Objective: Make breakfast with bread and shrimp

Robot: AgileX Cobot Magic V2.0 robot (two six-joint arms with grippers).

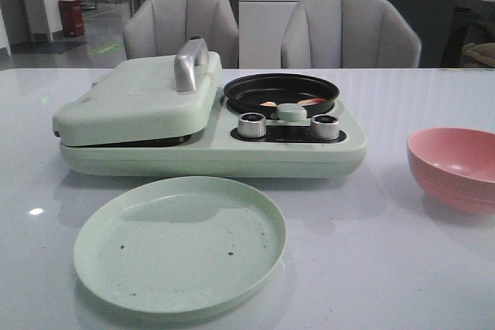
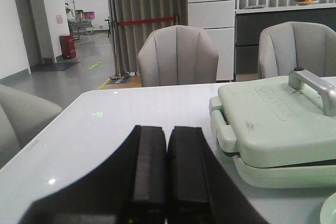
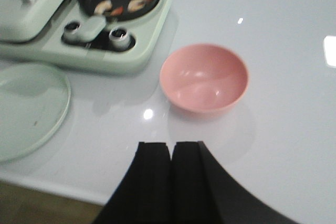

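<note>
From my station, both end effectors sit pulled back near the bench's front edge. The left end effector [image 2: 167, 174] has its pads pressed together on nothing, and the right end effector [image 3: 172, 174] is likewise pressed together and empty, hanging well above the bench.

Nearest on the bench [image 1: 402, 268] is the pale green plate [image 1: 179, 243], bare except for a few dark crumbs. Toward the right edge stands the pink bowl [image 1: 456, 166], which looks empty in the right wrist view.

Behind the plate sits the green breakfast maker [image 1: 213, 125]. Its sandwich-press lid [image 1: 135, 98] is closed, silver handle [image 1: 190, 63] on top; I see no bread anywhere, and I judge it is probably under that lid, though I cannot confirm it. The shrimp [image 3: 121, 7] lie in the small black frying pan [image 1: 281, 92] on the maker's right half, a few pale pink pieces behind the two silver knobs [image 1: 251, 125].

I read the step in hand as cooking, with plating to come. To do it well, I would spread the left end effector before approaching the handle, lift the lid along its hinge arc, and keep the right arm away from the pan rim until the bread is checked.
</note>
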